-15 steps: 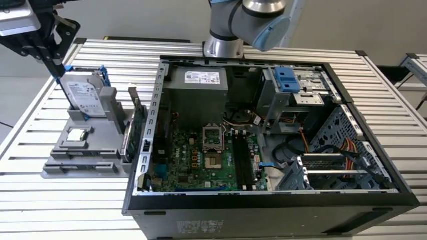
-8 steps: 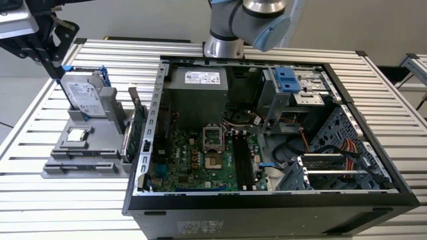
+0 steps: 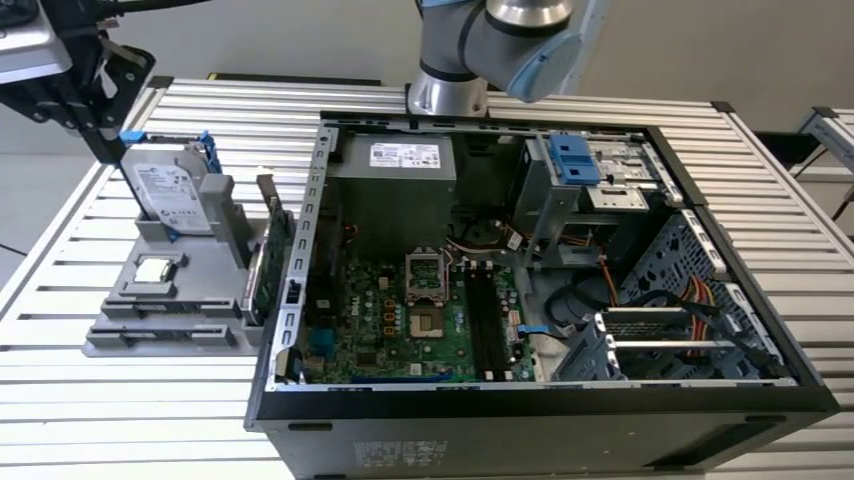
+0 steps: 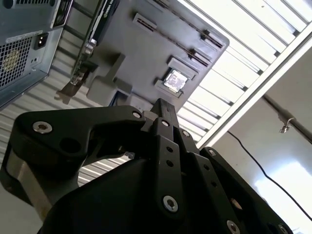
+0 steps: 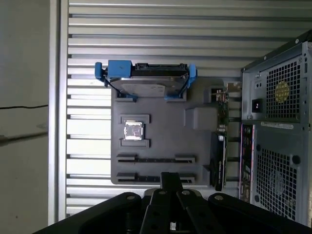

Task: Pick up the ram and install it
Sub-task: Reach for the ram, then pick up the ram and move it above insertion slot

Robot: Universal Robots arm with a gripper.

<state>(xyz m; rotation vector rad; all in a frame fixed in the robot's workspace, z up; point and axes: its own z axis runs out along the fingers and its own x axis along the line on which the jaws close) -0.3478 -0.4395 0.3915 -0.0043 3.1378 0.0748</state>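
**Gripper** [image 5: 170,178], nearest in both wrist views: the two fingers meet in a single dark stub, pressed together, and hang over a grey parts holder [image 5: 165,126].

**Holder contents, near to far**
- Just beyond the stub, two long narrow slots [image 5: 156,159] lie parallel in the holder.
- Next, a square silver processor chip [image 5: 133,130] lies flat in its recess.
- Farthest, a hard drive [image 5: 148,84] stands on edge in a blue bracket [image 5: 119,68].
- Along the holder's side toward the computer case [image 5: 278,146], a green expansion card [image 5: 219,156] stands on edge.

**Support:** holder and case rest on a slatted metal table [image 5: 146,34].

**Case, exterior view:** it lies open with the motherboard [image 3: 387,310] facing upward. The memory sockets [image 3: 487,320] run beside the processor socket [image 3: 427,275].

**Ram:** whether the ram sits in the holder's slots or in those sockets cannot be told.
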